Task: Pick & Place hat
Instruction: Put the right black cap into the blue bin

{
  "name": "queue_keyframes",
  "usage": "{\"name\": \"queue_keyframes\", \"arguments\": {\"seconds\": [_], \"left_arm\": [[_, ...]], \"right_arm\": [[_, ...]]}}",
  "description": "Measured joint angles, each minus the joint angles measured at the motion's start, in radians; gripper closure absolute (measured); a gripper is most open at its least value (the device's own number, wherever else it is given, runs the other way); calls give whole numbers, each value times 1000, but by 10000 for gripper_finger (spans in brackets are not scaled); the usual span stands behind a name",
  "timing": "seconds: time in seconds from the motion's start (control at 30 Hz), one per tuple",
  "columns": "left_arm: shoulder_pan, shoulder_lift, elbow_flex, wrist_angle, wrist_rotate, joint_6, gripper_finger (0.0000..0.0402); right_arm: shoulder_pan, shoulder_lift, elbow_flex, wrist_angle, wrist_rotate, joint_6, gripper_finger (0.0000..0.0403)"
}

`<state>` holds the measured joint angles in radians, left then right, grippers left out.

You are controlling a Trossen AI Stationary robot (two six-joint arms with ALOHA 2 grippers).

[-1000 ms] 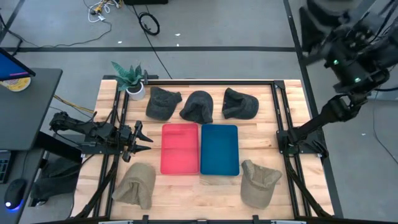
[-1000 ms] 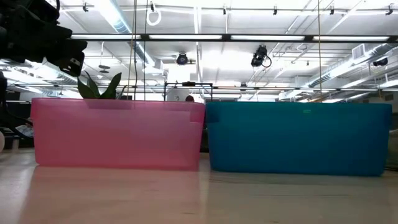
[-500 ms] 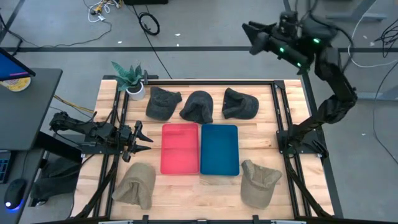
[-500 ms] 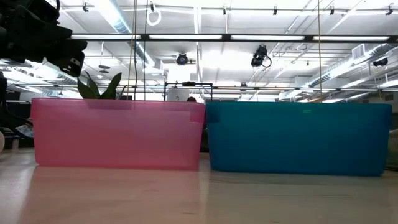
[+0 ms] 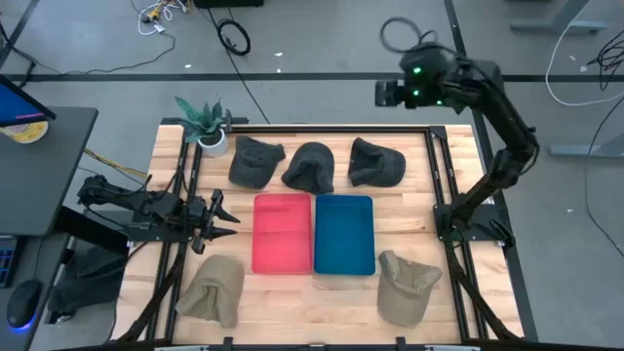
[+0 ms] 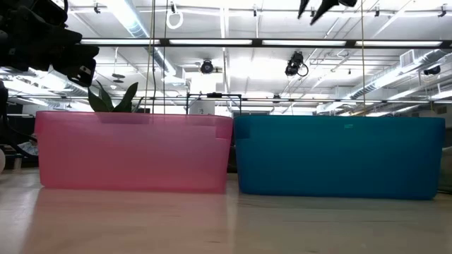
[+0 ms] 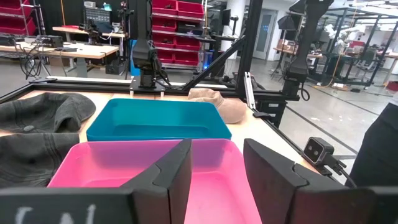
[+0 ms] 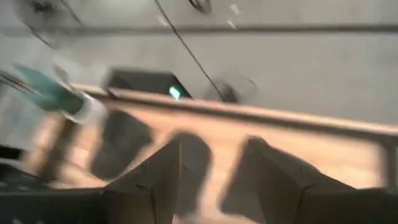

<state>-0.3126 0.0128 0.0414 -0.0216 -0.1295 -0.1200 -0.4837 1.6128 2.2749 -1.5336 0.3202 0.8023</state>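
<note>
Across the wooden table (image 5: 409,219), seen from above, five hats are lying around two bins: three dark grey hats are sitting in a row along the far edge, namely the left dark hat (image 5: 255,161), the middle dark hat (image 5: 310,167) and the right dark hat (image 5: 376,163); the left tan hat (image 5: 212,289) is resting near the front left corner and the right tan hat (image 5: 407,284) near the front right corner; the pink bin (image 5: 283,233) and the teal bin (image 5: 344,234) are standing side by side at the centre, touching or nearly so, with nothing visible inside either; a small potted plant (image 5: 204,125) is sitting at the far left corner, just beside the left dark hat; the left claw (image 5: 220,220) is waiting low at the table's left edge, pointing toward the pink bin, its fingers (image 7: 177,174) standing apart and gripping nothing; the right claw (image 5: 386,93) is hanging high beyond the table's far edge, above and behind the right dark hat, its fingers (image 8: 158,177) likewise spread and empty; its tips are showing at the top of the low view (image 6: 316,8).
</note>
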Motion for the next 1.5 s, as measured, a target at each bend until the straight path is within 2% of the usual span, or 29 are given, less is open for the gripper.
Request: {"name": "queue_keyframes", "arguments": {"seconds": [0.13, 0.27, 0.4, 0.6, 0.77, 1.0, 1.5], "left_arm": [[0, 0, 0, 0, 0, 0, 252], [0, 0, 0, 0, 0, 0, 252], [0, 0, 0, 0, 0, 0, 252], [0, 0, 0, 0, 0, 0, 252], [0, 0, 0, 0, 0, 0, 252], [0, 0, 0, 0, 0, 0, 252], [0, 0, 0, 0, 0, 0, 252]], "right_arm": [[-1, 52, -14, -29, -9, -46, 214], [-2, 83, -53, -17, -75, -100, 214], [-21, 96, -155, -1, -148, -77, 214], [-31, 94, -344, 14, -156, -77, 214], [-56, 94, -525, 105, -153, -87, 214], [-100, 94, -767, 274, -211, -75, 214], [-196, 93, -1048, 552, -214, -36, 214]]}}
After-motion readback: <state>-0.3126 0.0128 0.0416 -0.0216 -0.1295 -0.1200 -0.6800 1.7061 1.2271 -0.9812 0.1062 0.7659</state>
